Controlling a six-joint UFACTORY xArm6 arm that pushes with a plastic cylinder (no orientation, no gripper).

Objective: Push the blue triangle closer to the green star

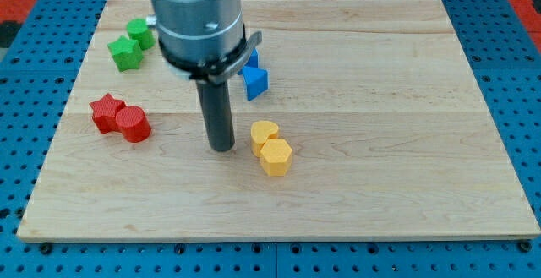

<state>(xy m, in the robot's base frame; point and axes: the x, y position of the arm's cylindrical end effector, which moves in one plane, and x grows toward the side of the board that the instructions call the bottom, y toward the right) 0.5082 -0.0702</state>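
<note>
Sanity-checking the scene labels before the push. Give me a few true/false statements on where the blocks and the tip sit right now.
1. My tip touches the blue triangle. False: it rests on bare board, toward the view's bottom from the triangle, with a clear gap.
2. The green star lies near the view's top left, beside a second green block. True.
3. The two yellow blocks, and, sit on the view's right of my tip. True.
4. The red star and red cylinder lie at the board's right edge. False: they are on the view's left.
5. The blue triangle already touches the green star. False: they are well apart.
</note>
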